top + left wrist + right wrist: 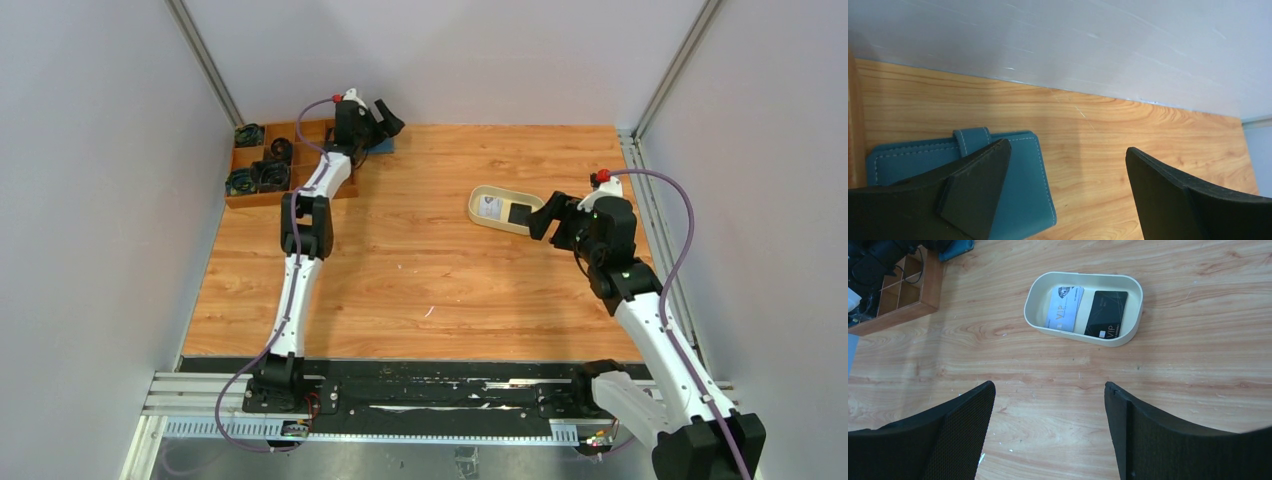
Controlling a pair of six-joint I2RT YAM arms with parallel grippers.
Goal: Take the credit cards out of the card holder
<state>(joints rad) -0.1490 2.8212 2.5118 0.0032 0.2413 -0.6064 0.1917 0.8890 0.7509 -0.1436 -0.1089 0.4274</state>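
Observation:
The teal card holder [1025, 185] lies folded shut on the wood near the back wall, its strap tab toward the wall. In the top view the card holder [383, 146] peeks out under my left gripper [385, 128]. My left gripper [1068, 146] is open, its left finger [975, 185] over the holder and nothing between the jaws. Credit cards lie in the cream tray [1083, 275]: a small fanned stack of white ones [1065, 307] and a black one [1105, 314]. My right gripper [1049, 385] hangs open and empty on the near side of the tray [478, 198].
A wooden divided box [262, 160] holding dark coiled items stands at the back left, right beside the card holder. Grey walls close in the back and both sides. Bare wooden tabletop [420, 280] stretches between the two arms.

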